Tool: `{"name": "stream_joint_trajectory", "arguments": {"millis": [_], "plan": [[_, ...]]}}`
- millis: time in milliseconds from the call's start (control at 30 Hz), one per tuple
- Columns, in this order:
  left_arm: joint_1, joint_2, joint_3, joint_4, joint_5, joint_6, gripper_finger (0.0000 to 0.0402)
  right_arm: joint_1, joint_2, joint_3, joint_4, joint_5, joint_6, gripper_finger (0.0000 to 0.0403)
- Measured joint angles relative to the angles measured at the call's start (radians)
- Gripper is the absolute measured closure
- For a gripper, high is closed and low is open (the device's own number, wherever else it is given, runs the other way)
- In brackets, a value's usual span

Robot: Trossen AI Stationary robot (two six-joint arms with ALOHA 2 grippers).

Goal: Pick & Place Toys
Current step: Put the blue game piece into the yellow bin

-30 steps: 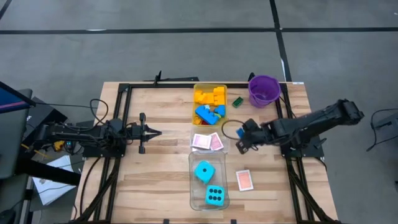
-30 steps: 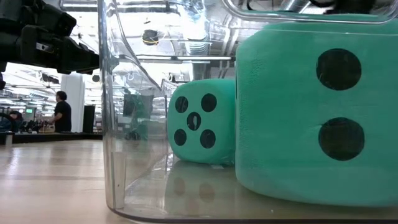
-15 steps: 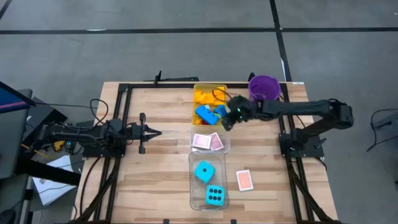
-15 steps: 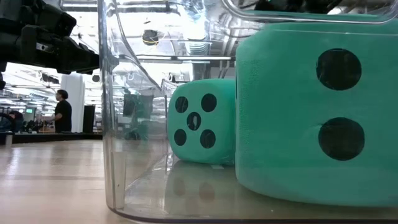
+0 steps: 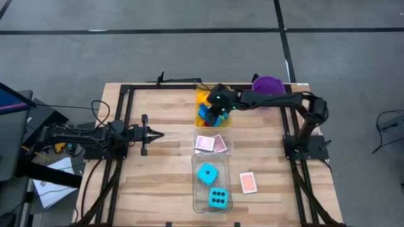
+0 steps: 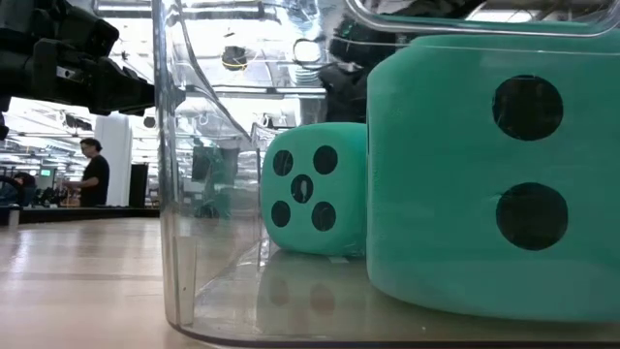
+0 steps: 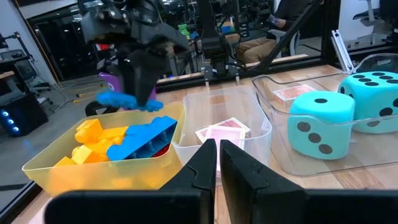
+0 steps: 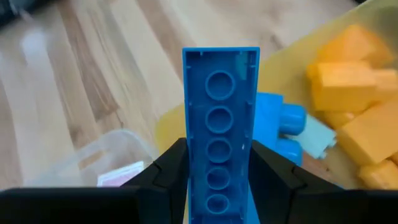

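A long blue brick (image 8: 219, 149) (hollow underside showing) hangs lifted above the yellow bricks (image 8: 352, 93) near the tabletop's far edge; both dice (image 5: 213, 186) sit toward the near edge.

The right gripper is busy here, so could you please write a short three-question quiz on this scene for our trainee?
1. True or false: the right gripper holds a blue brick.
2. Which container sits below that brick? A) purple bucket B) yellow-tinted tray C) clear tray with the dice
3. How many cards lie directly on the table?

Key: 1 true; 2 B; 3 one.
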Motion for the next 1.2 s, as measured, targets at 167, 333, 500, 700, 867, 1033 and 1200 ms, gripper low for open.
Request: {"name": "stream_joint_trajectory", "arguments": {"millis": [167, 333, 500, 700, 867, 1033, 1200], "plan": [[0.0, 0.0, 0.0, 0.0, 0.0, 0.0, 0.0385, 0.031, 0.088, 0.094, -0.115, 0.004, -0.02, 0.0278], [0.0, 0.0, 0.0, 0.0, 0.0, 0.0, 0.0385, 0.05, 0.104, 0.105, -0.19, 0.018, -0.02, 0.0276], [0.0, 0.0, 0.0, 0.006, 0.0, 0.0, 0.0385, 0.069, 0.093, 0.104, -0.222, 0.08, -0.02, 0.027], [0.0, 0.0, 0.0, 0.016, 0.0, 0.0, 0.0385, 0.075, 0.092, 0.104, -0.217, 0.085, -0.02, 0.0269], [0.0, 0.0, 0.0, 0.017, 0.0, 0.0, 0.0385, 0.075, 0.092, 0.104, -0.216, 0.085, -0.02, 0.0268], [0.0, 0.0, 0.0, 0.016, 0.0, 0.0, 0.0385, 0.076, 0.092, 0.104, -0.195, 0.085, -0.026, 0.0258], [0.0, 0.0, 0.0, 0.016, 0.0, 0.0, 0.0385, 0.081, 0.092, 0.104, -0.139, 0.086, -0.043, 0.0214]]}}
